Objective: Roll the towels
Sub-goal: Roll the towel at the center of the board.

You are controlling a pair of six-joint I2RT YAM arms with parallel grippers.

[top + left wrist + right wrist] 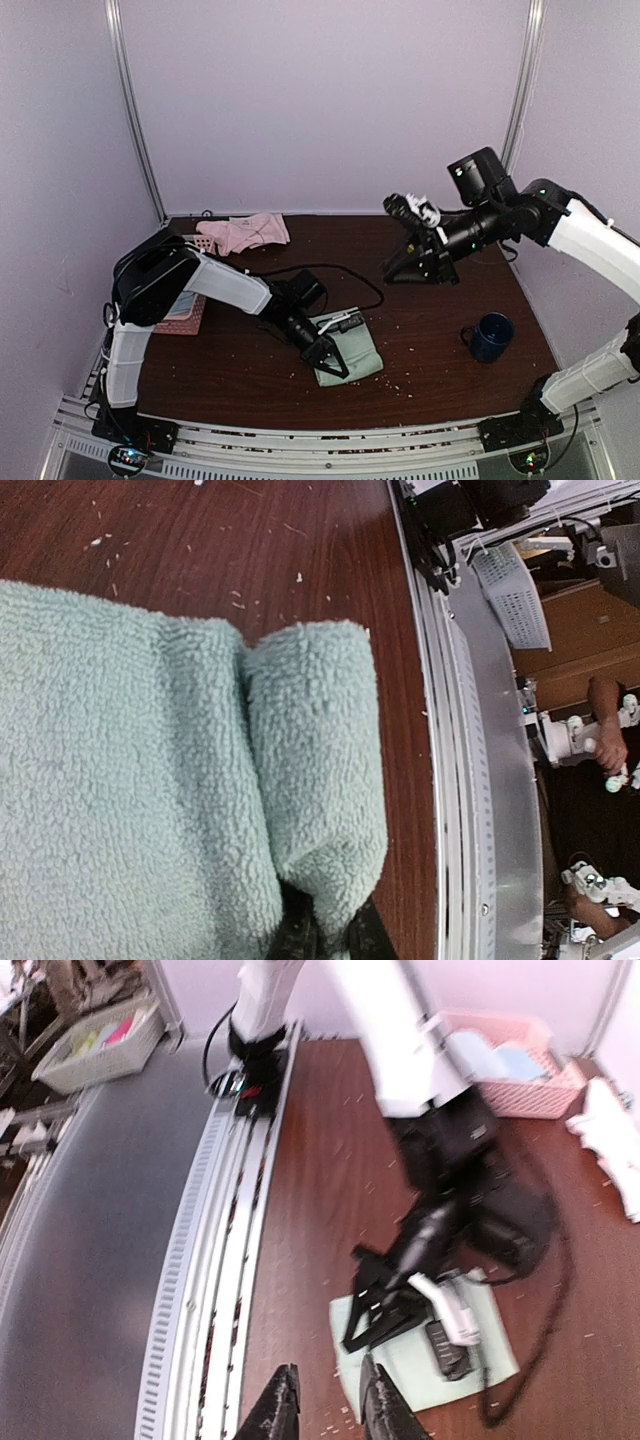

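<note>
The sage green towel [358,352] lies flat on the brown table near its front edge. My left gripper [330,362] is down on the towel's near-left part. In the left wrist view the gripper [330,938] is shut on a turned-over fold of the green towel [310,770], with cloth pinched between its dark fingers. The pale pink towel [245,232] lies crumpled at the back left. My right gripper [392,272] hangs raised over the table's middle right, open and empty. Its wrist view [325,1412] looks down on the green towel [430,1360] and the left arm.
A pink basket [188,318] holding blue-grey cloth sits at the left, partly behind the left arm, and shows in the right wrist view [520,1080]. A dark blue mug [492,336] stands at the right. A black cable [330,270] loops across the middle. The metal rail [470,780] borders the front.
</note>
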